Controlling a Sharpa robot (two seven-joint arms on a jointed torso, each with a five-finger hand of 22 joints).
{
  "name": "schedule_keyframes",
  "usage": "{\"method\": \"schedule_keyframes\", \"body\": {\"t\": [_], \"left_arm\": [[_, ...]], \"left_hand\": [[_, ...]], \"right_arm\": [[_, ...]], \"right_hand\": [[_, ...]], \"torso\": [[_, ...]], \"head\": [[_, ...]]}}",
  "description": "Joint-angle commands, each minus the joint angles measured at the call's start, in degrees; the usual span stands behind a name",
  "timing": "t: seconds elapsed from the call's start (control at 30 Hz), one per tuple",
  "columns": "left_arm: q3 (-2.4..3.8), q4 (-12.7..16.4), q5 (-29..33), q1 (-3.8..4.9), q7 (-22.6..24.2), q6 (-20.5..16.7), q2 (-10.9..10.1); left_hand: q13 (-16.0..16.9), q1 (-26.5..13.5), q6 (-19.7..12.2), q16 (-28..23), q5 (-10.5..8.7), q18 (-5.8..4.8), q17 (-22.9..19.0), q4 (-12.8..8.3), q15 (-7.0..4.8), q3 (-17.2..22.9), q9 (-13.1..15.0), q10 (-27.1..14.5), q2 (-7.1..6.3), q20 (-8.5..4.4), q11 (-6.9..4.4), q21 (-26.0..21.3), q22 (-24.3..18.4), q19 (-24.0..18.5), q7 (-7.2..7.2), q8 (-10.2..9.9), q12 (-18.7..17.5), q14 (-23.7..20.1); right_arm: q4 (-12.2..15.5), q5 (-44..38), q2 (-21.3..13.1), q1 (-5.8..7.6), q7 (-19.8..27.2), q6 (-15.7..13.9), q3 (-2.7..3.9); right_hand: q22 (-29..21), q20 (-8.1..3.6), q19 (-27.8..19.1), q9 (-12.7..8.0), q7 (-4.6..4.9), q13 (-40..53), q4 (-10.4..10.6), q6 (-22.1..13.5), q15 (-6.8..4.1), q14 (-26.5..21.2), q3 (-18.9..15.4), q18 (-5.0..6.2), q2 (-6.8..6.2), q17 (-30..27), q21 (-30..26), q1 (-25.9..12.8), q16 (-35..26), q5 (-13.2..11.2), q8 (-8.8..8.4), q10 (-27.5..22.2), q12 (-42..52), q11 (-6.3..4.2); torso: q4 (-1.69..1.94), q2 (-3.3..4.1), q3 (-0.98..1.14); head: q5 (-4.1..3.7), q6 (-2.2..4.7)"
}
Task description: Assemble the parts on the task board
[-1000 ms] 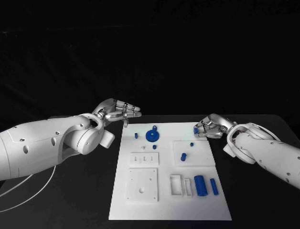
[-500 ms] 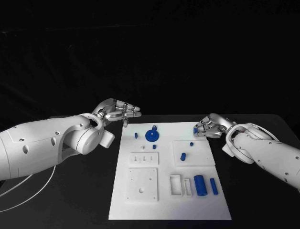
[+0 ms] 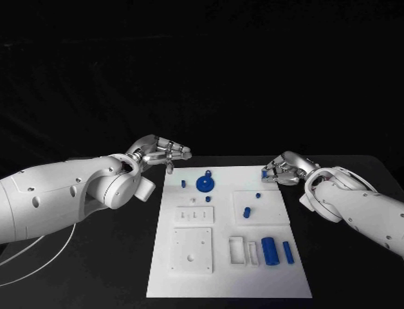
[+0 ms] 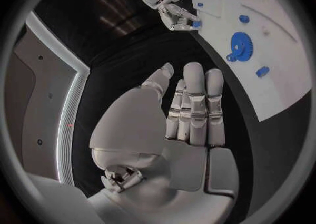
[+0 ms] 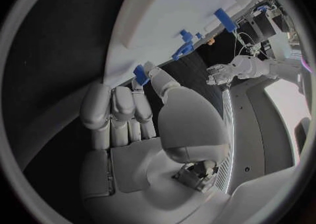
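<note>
At board's far right corner, right hand pinches small blue part, axis unclear; left hand empty, fingers apart.

The board lay mid-table, a gear at its far end, two long parts near its right edge. Left hand hung off its far-left corner, right hand at its far-right corner.
</note>
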Motion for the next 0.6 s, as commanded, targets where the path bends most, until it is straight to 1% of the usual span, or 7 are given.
{"method": "schedule_keyframes", "body": {"t": [0.03,0.2,0.4,0.47,0.53,0.57,0.6], "left_arm": [[0.09,-0.1,-1.9,0.16,-4.8,4.1,0.2],[0.15,-1.4,-4.5,0.90,-11.3,8.2,1.2],[0.17,-3.7,-6.5,1.88,-16.9,10.3,3.5],[0.17,-4.4,-7.0,2.18,-18.2,10.5,4.3],[0.17,-5.1,-7.5,2.46,-19.8,10.8,5.1],[0.16,-5.4,-7.8,2.55,-20.4,11.0,5.5],[0.15,-5.7,-8.1,2.64,-21.3,11.2,5.9]], "left_hand": [[0.2,-1.2,0.7,0.5,-0.50,0.66,0.2,1.0,-0.63,-0.3,0.0,2.2,0.12,-0.48,-0.52,-0.1,-0.1,0.1,-0.08,0.0,0.2,0.2],[1.4,-4.7,2.7,5.0,-1.64,-0.73,3.7,4.6,-2.47,-3.9,0.4,11.3,0.39,-2.47,-2.92,0.1,0.0,1.1,-1.36,0.0,1.2,1.9],[8.8,-9.0,6.6,12.4,-0.06,-1.80,10.9,7.8,-3.82,-6.4,5.7,12.1,0.42,-3.99,-4.82,0.4,0.8,2.4,-3.13,0.3,12.8,1.0],[11.6,-9.9,7.7,13.7,0.42,-2.02,12.7,8.3,-4.15,-5.9,9.2,11.7,-0.32,-4.31,-5.29,0.4,1.3,2.5,-3.76,0.5,16.3,0.9],[15.1,-10.8,7.7,14.8,0.35,-2.27,14.7,9.2,-4.35,-4.8,15.5,10.0,-1.10,-4.52,-5.53,0.1,2.1,2.6,-4.18,0.4,19.8,1.0],[15.5,-10.9,7.8,14.8,0.26,-2.30,14.9,9.4,-4.24,-4.6,16.5,9.8,-1.14,-4.56,-5.53,0.0,2.2,2.6,-4.16,0.4,20.2,0.9],[16.9,-11.1,7.1,15.3,0.23,-2.26,15.8,9.8,-4.41,-4.2,21.1,9.1,-1.90,-4.51,-5.66,-0.3,2.9,2.7,-4.33,0.1,21.4,1.2]], "right_arm": [[1.7,-1.7,-0.5,0.27,-1.2,-1.3,0.04],[6.2,-3.0,-1.4,1.30,-2.9,-0.8,0.04],[10.6,-4.9,-1.2,2.31,-5.3,0.3,0.04],[11.6,-5.3,-0.9,2.46,-6.1,0.6,0.04],[12.6,-5.9,-0.4,2.56,-6.9,0.9,0.04],[12.9,-6.0,-0.2,2.59,-7.3,1.1,0.04],[13.4,-6.3,0.0,2.62,-7.7,1.2,0.04]], "right_hand": [[7.8,-0.56,2.5,0.4,-0.17,2.0,-0.2,0.5,-0.29,0.0,0.5,-0.51,0.25,0.2,0.1,0.1,0.2,-0.4,0.19,0.3,0.2,-0.03],[7.7,-0.57,2.4,0.4,-0.19,2.0,-0.1,0.6,-0.31,0.0,0.6,-0.48,0.12,0.2,0.0,0.2,0.2,-0.4,0.18,0.3,0.2,-0.04],[7.7,-0.56,2.5,0.4,-0.19,2.0,0.0,0.5,-0.30,0.0,0.8,-0.47,-0.04,0.2,0.0,0.2,0.2,-0.5,0.17,0.3,0.2,-0.04],[7.7,-0.57,2.5,0.4,-0.19,2.0,0.0,0.5,-0.31,0.0,0.9,-0.46,-0.08,0.2,0.0,0.2,0.1,-0.6,0.17,0.3,0.2,-0.06],[7.7,-0.57,2.5,0.4,-0.19,2.0,0.0,0.5,-0.31,0.0,0.9,-0.46,-0.08,0.2,0.0,0.2,0.1,-0.6,0.17,0.3,0.2,-0.06],[7.7,-0.57,2.5,0.4,-0.18,2.0,0.0,0.5,-0.31,0.0,0.9,-0.45,-0.12,0.2,-0.1,0.2,0.1,-0.6,0.17,0.3,0.2,-0.05],[7.7,-0.57,2.5,0.4,-0.18,2.0,0.1,0.5,-0.31,0.0,0.9,-0.44,-0.15,0.2,-0.1,0.2,0.1,-0.7,0.16,0.3,0.2,-0.04]], "torso": [[-0.23,-0.25,0.01],[-0.70,-1.17,0.08],[-0.89,-2.33,0.20],[-0.89,-2.68,0.24],[-0.84,-2.99,0.31],[-0.82,-3.16,0.36],[-0.80,-3.25,0.40]], "head": [[0.14,0.25],[0.49,0.49],[0.73,0.60],[0.93,0.48],[1.04,0.37],[1.04,0.28],[1.04,0.25]]}}
